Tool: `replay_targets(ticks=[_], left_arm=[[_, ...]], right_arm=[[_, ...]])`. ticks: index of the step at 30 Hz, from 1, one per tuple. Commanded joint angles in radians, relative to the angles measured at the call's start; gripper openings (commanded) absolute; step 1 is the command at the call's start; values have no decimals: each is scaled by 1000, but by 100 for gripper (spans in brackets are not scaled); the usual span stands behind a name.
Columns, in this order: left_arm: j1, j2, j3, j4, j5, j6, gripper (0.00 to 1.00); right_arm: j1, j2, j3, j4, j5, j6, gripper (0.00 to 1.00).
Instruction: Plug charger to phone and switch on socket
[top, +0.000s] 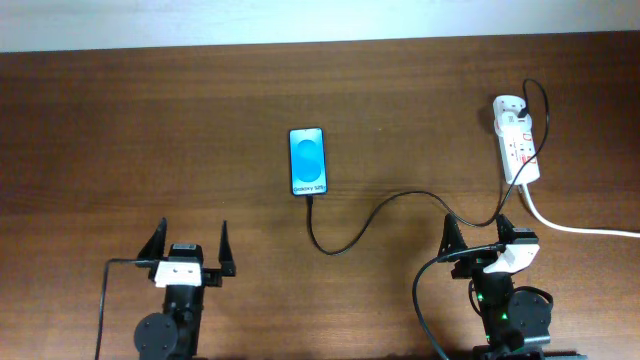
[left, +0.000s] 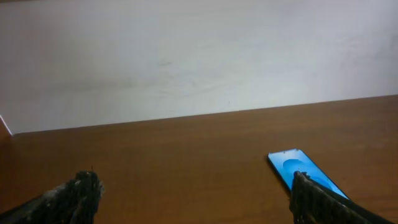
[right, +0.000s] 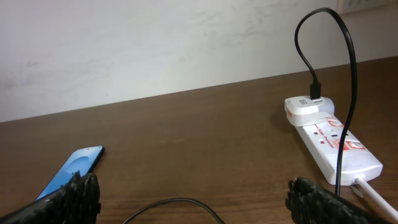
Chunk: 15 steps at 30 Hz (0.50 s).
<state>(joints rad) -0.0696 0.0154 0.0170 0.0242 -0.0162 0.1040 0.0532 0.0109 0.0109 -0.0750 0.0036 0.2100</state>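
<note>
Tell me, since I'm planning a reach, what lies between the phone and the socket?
Only the charger cable crosses bare table between phone and socket, seen in the overhead view.

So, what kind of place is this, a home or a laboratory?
Probably a robotics lab or test room, not certain: a plain wooden table against a bare white wall, with the left gripper and right gripper facing a phone and power strip.

Wood-grain table, glossy phone screen, white plastic socket
</note>
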Motion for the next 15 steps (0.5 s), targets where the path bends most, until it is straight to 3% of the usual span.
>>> replay_targets(ticks=[1,15], left_arm=[[7,-11,-9,-89,-10,29,99],[7,-10,-8,-106,-6,44,100]], right_arm=[[6,-7,-5,-7,9,5,99],[6,-7,-5,-7,9,5,98]])
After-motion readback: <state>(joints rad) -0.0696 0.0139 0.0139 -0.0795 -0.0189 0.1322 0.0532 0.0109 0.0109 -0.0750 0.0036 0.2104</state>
